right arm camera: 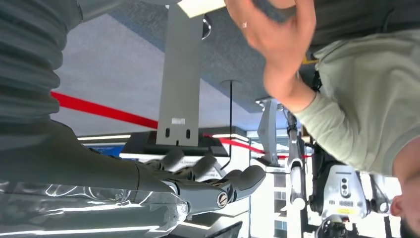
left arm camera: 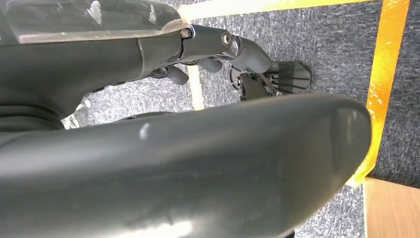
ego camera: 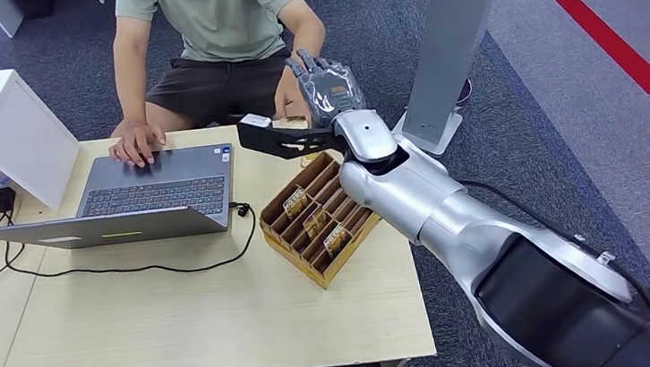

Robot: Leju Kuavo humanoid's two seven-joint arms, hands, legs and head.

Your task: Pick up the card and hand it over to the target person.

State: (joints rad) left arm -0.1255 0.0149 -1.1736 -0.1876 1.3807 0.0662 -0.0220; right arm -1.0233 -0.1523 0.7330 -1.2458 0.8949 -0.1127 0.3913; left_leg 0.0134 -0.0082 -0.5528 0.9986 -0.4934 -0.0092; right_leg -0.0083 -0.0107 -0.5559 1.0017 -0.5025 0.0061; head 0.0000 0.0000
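Light wooden table [ego camera: 183, 332], open grey laptop [ego camera: 147, 196] toward the far left, black cable [ego camera: 132, 269] trailing from it, white box [ego camera: 1, 125] at far left corner, cardboard divider tray [ego camera: 319, 229] (several cards standing in its slots) near the right edge, a person's hand [ego camera: 140, 145] on the laptop.

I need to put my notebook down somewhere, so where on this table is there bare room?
The widest bare stretch of the table is the near part, bordered by the laptop and its cable behind and the card box to the right. It is crowded at the far right corner, where the right hand meets the person's hand.
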